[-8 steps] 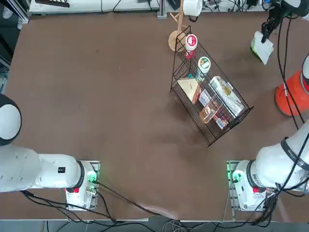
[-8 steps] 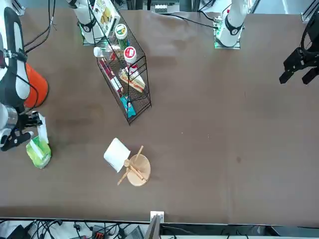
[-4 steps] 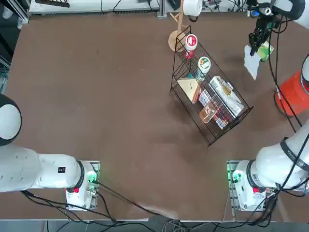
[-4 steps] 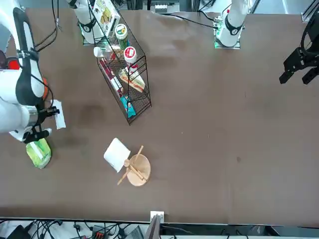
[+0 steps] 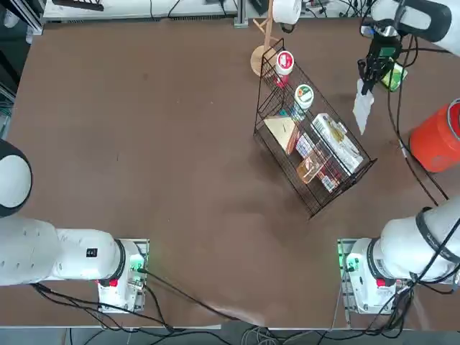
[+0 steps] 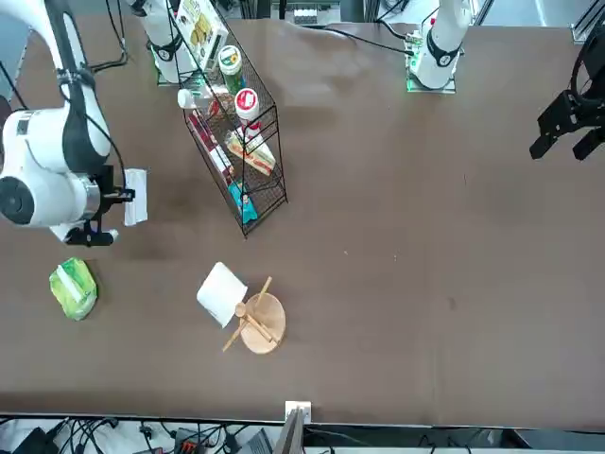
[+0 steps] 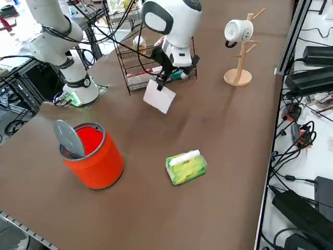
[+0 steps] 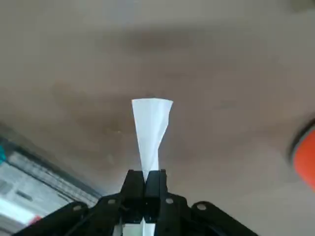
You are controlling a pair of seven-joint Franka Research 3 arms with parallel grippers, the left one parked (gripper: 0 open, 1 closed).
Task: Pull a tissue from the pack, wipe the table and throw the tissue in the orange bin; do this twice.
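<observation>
Item: tissue (image 7: 159, 97), now clear of the pack (image 7: 185, 166) (pulled free), clamped in our right gripper (image 8: 145, 183) above the desk (image 5: 144, 144); wiping follows.

Matt brown table (image 5: 144, 129), thin white paper tissue (image 7: 159, 97), glossy orange plastic bin (image 7: 94, 156), blk wire basket (image 5: 309, 136), wood mug stand (image 7: 239, 57).

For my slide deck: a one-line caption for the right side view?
Right gripper shut on a white tissue, held above the table, between the green pack and wire basket.
</observation>
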